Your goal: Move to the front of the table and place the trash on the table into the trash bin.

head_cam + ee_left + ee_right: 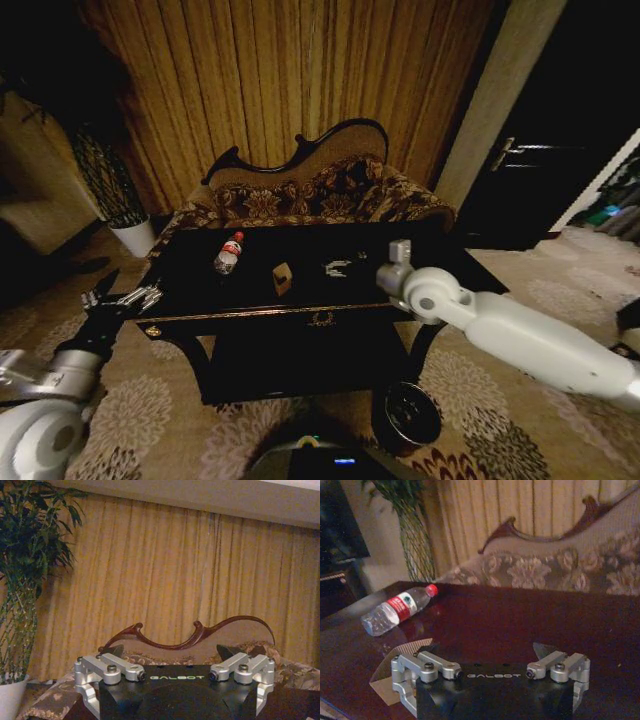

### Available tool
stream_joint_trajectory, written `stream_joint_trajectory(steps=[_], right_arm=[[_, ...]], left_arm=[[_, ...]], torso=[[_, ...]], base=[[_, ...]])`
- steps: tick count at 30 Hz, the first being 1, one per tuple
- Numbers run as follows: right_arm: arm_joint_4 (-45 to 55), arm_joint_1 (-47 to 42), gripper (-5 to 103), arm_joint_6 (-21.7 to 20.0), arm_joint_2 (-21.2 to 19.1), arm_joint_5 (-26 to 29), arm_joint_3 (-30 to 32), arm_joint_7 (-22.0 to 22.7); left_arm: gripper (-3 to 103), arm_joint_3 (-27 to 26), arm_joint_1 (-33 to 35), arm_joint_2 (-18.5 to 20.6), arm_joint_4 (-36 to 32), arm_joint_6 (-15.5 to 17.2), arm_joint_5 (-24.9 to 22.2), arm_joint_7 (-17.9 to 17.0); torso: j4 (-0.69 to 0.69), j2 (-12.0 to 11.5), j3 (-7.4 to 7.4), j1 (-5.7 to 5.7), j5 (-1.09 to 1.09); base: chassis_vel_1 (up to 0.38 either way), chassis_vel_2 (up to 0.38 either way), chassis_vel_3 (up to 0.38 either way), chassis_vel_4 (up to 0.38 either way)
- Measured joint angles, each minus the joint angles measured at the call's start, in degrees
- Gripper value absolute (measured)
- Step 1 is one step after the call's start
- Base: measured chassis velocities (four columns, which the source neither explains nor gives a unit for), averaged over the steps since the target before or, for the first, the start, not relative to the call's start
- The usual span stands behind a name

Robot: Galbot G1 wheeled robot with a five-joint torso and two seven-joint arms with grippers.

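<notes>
Standing at the front of the glossy black counter (200, 300) in the middle of the head view, the robot has its right arm stretched in from the lower right of the frame, the right end effector (398, 262) hovering low over the counter top near its right-centre. In the right wrist view the right end effector (490, 652) has its fingers spread apart, holding nothing, with the brown cardboard box (395, 667) just beside one fingertip and the clear bottle with the red cap (397, 609) lying on its side farther off. In the head view the bottle (229, 253) lies left of centre on the counter, the box (283, 277) stands near the middle, and the silvery open fingers of the right end effector show just right of the box. The dark trash bin (407, 416) stands on the carpet at the lower right, below the counter's front edge. The left end effector (125, 297) waits at the left edge of the frame, off the counter's corner, fingers also apart. To do this pick well, the right arm should probably centre its open fingers over one small item, come down squarely, and close gently, since light items may slide on the glossy surface. A floral sofa (320, 195) stands behind.
</notes>
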Motion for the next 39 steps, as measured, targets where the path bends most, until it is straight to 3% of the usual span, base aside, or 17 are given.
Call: stream_joint_trajectory(steps=[6,7,10,14,23,30,39], right_arm=[[-0.95,5.67,100,-6.62,5.33,7.42,-2.12,8.95],[-0.95,5.67,100,-6.62,5.33,7.42,-2.12,8.95],[-0.77,6.81,100,-8.62,8.81,12.55,-2.12,15.86],[-0.88,7.24,100,-9.49,11.22,14.97,-1.97,18.57],[-2.45,7.4,100,-9.45,15.32,14.91,-2.97,21.14],[-5.0,5.68,100,-9.31,16.06,11.28,-3.5,21.16],[-5.21,4.12,100,-9.38,16.13,10.55,-3.26,21.23]], left_arm=[[100,0.01,0.31,-0.67,0.03,-0.16,0.15,0.07],[100,0.01,0.31,-0.67,0.03,-0.16,0.15,0.07],[100,0.01,0.39,-0.79,0.18,-0.28,0.2,0.09],[100,-0.1,0.45,-0.88,0.28,-0.31,0.22,0.09],[100,-0.04,0.75,-1.52,1.03,-1.12,0.98,0.62],[100,0.37,-0.71,-2.33,1.11,-1.04,1.03,0.5],[100,0.51,-0.58,-2.69,1.02,-0.88,1.15,0.49]], torso=[[-0.01,0.0,0.0,0.0,0.0],[-0.01,0.0,0.0,0.0,0.0],[0.0,0.0,0.0,0.0,0.0],[0.0,0.0,0.0,0.0,-0.01],[0.01,0.01,0.0,0.0,0.0],[-0.01,0.01,0.0,0.0,0.02],[0.0,0.01,-0.01,0.0,0.01]], base=[[0.0,0.0,0.0,0.0],[0.0,0.0,0.0,0.0],[0.0,0.0,0.0,0.0],[0.0,0.0,0.0,0.0],[0.0,0.0,0.0,0.0],[0.0,0.0,0.0,0.0],[0.0,0.0,0.0,0.0]])
